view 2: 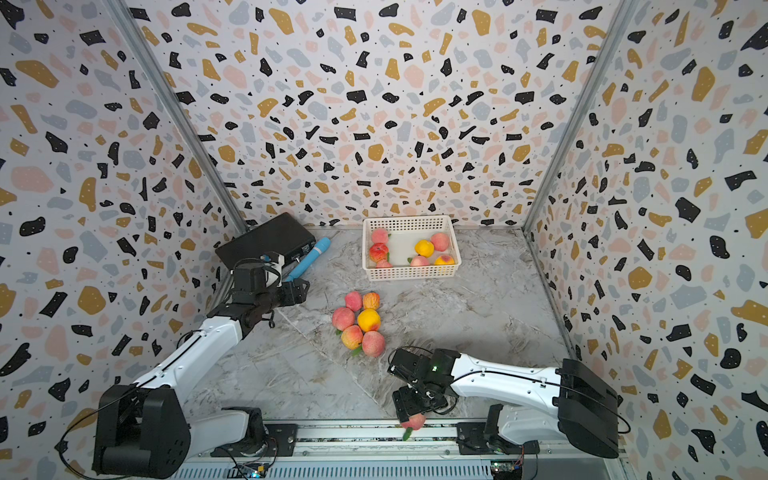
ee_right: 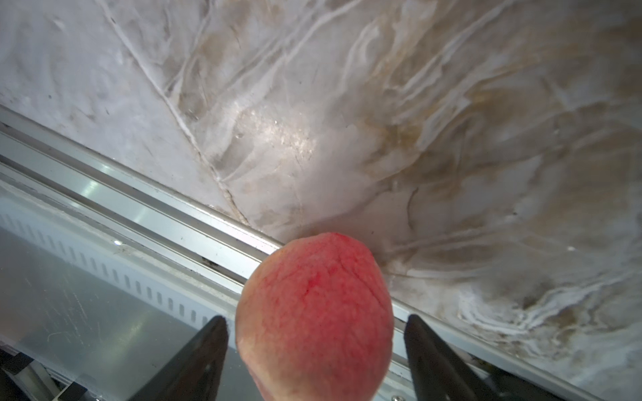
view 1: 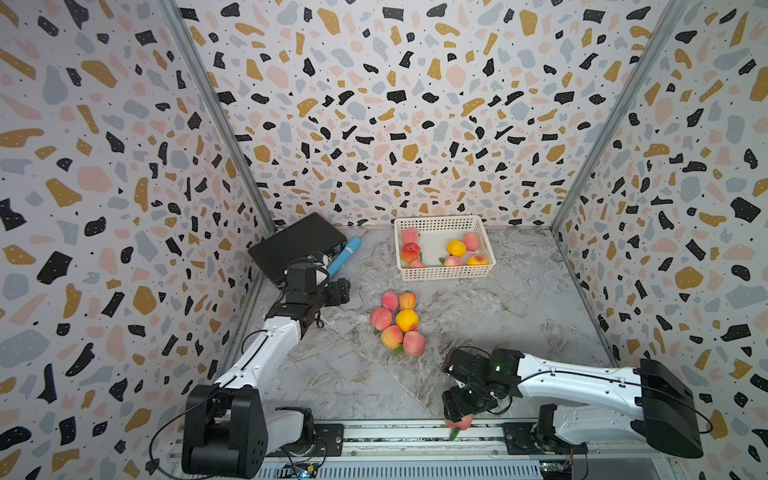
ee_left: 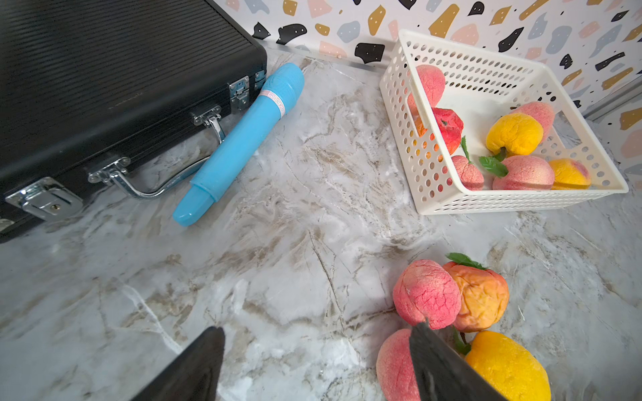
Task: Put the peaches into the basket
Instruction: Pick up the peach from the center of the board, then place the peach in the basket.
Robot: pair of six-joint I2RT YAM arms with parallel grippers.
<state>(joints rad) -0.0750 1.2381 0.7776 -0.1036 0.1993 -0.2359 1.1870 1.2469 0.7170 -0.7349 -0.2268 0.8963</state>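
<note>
L arm (view 1: 266,345), R arm (view 1: 573,386): white shells, blk joints, boxy blk shoulders, blk cables, sm screws. Green LED (view 1: 497,368), R wrist. L gripper (ee_left: 318,328), R gripper (ee_right: 315,316): blk fingers (ee_left: 194,368).

White lattice basket (view 1: 444,272), pink and yellow peaches (view 1: 407,320), black case (view 1: 297,243), blue cylinder (view 1: 344,256), grey-veined marble table (view 1: 519,299), speckled walls (view 1: 395,104)

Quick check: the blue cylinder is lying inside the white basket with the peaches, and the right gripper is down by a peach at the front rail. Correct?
Not quite. The blue cylinder is not in the basket. The left wrist view shows it lying on the table beside the black case. The basket holds only peaches. The right gripper is indeed down by a peach at the front rail.
</note>
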